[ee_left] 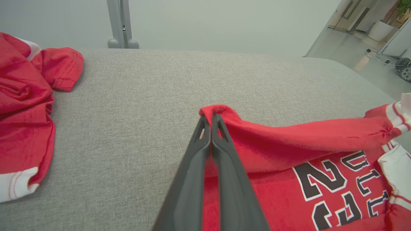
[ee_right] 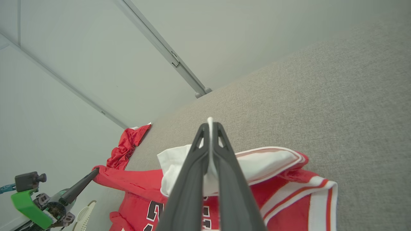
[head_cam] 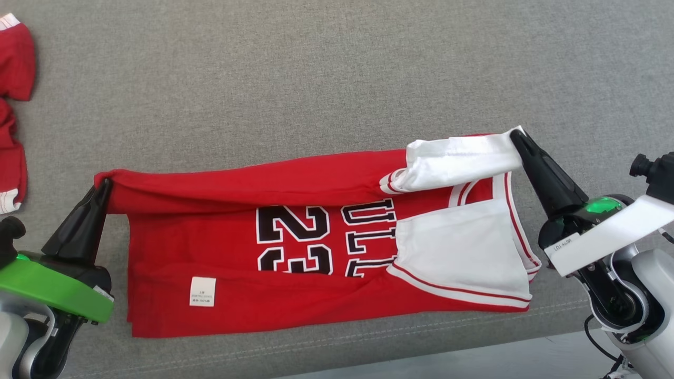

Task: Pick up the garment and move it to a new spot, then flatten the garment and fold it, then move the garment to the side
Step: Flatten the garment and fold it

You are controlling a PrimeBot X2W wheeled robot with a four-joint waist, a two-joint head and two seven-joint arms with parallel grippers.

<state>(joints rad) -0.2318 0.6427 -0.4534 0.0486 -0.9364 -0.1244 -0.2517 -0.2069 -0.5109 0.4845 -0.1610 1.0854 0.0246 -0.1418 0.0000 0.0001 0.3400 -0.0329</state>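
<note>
The garment [head_cam: 295, 237] is a red jersey with white sleeves and black-and-white lettering, lying partly folded on the grey fabric surface [head_cam: 316, 79]. Its far edge is lifted off the surface between both grippers. My left gripper [head_cam: 105, 184] is shut on the red corner at the left end, seen in the left wrist view as the garment [ee_left: 289, 138] pinched at my left gripper [ee_left: 211, 117]. My right gripper [head_cam: 516, 134] is shut on the white sleeve at the right end; the right wrist view has white cloth [ee_right: 269, 163] between the fingertips of my right gripper [ee_right: 210, 123].
Another red garment with white trim [head_cam: 13, 110] lies crumpled at the far left of the surface, also in the left wrist view [ee_left: 25, 112]. The surface's near edge [head_cam: 421, 358] runs along the bottom right. A metal post [ee_left: 120, 25] stands behind the surface.
</note>
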